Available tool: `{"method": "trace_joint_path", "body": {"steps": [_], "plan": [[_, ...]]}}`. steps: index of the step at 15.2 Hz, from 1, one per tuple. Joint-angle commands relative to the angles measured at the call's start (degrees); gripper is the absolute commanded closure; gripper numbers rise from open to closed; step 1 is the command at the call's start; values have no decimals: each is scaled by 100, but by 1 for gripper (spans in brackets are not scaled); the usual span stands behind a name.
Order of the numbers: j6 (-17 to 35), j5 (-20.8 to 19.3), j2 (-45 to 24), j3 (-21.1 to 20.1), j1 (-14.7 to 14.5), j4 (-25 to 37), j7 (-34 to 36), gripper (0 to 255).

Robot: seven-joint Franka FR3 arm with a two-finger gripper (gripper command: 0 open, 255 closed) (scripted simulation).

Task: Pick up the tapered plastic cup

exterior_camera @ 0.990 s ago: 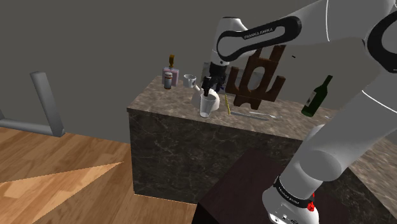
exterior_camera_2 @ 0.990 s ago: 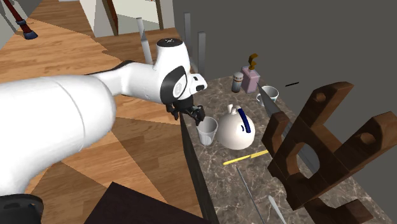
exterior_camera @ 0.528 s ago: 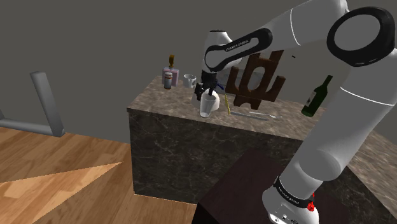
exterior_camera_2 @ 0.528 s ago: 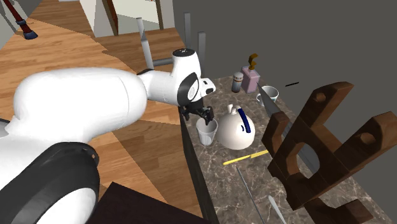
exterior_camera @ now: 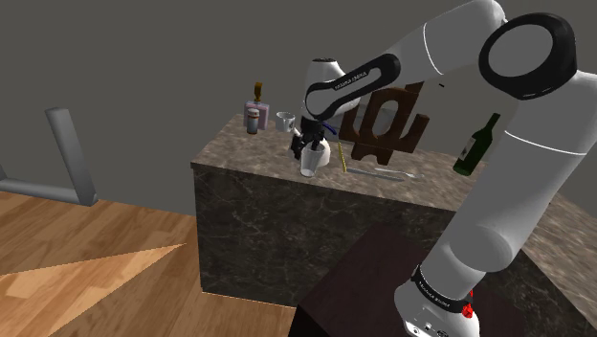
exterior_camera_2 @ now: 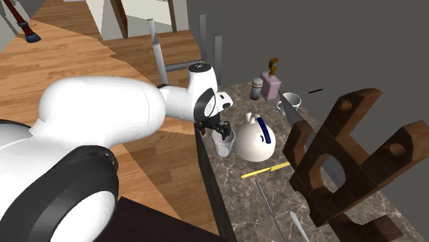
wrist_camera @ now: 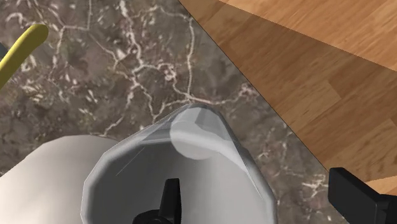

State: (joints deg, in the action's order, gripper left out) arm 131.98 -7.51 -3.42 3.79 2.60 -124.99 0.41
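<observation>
A clear tapered cup (exterior_camera: 309,163) (exterior_camera_2: 221,144) stands upright near the marble counter's (exterior_camera: 249,158) front edge, right beside a white teapot (exterior_camera_2: 256,139). My black gripper (exterior_camera: 307,146) (exterior_camera_2: 218,128) hangs just over the cup's rim, open. In the wrist view I look down into the cup (wrist_camera: 191,153). The gripper (wrist_camera: 264,202) straddles the cup's wall, with one finger inside the mouth and the other outside over the counter's edge. Neither finger visibly presses the wall.
A yellow stick (exterior_camera_2: 265,170) lies beyond the teapot, with a tall wooden rack (exterior_camera_2: 344,158) behind it. A mug (exterior_camera_2: 291,102), a can (exterior_camera_2: 256,89) and a pink bottle (exterior_camera_2: 270,86) stand at the counter's far end. A green wine bottle (exterior_camera: 475,146) tilts at the shoulder view's right. Wooden floor (wrist_camera: 318,63) lies below the edge.
The arm has swung in and the gripper has come down from above the cup to its rim. Its fingers stay apart. The cup has not moved.
</observation>
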Motion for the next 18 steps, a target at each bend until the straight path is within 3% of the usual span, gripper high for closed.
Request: {"method": "trace_joint_path", "body": {"steps": [1, 10, 18], "plan": [[24, -2, -14, -1, -2, -9, 7, 255], [28, -2, -13, 0, 0, -13, 4, 255], [-564, 33, 287, -9, -9, 281, -60, 255]]}}
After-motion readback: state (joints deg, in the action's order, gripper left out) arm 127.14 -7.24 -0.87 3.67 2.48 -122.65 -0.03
